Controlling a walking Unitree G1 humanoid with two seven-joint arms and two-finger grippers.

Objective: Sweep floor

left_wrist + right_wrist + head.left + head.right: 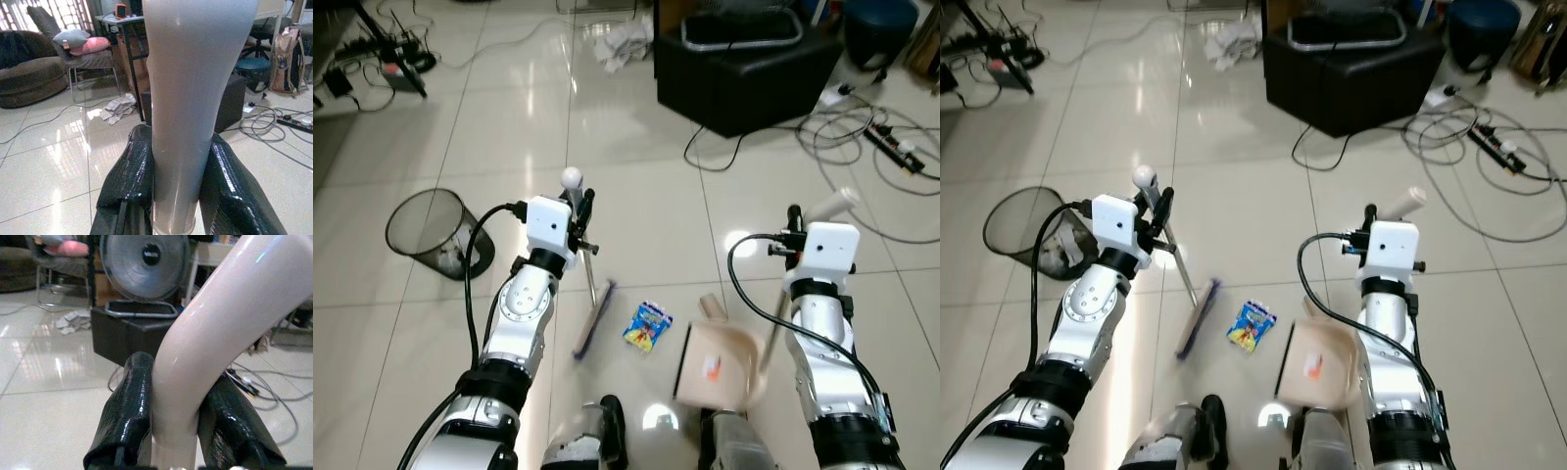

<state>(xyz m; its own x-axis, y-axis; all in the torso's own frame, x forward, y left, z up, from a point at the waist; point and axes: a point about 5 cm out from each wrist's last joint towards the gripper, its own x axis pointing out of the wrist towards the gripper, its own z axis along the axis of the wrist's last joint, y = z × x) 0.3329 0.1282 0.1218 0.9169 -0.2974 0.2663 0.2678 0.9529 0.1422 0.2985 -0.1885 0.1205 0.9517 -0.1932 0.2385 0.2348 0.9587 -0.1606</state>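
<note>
Left gripper: fingers clamped on the broom handle, one on each side, touching it. In head view it is held up at the top end of the handle, w/ a white knob above.
Broom: thin handle goes down from left gripper to a purple brush head on the tile floor, slightly blurred. Head lies just left of the wrapper.
Wrapper: small blue/yellow packet on floor, between brush head and dustpan, near both but apart.
Right gripper: fingers closed around the dustpan handle, a pale curved tube, touching on both sides.
Dustpan: beige pan on the floor in front of robot's feet, opening approx. toward the wrapper; a small orange bit is inside.
Bin: black mesh wastebasket standing upright, left of the left arm, some white trash inside.
Background: black box-like unit w/ cables on floor at far right; crumpled paper at far center.
</note>
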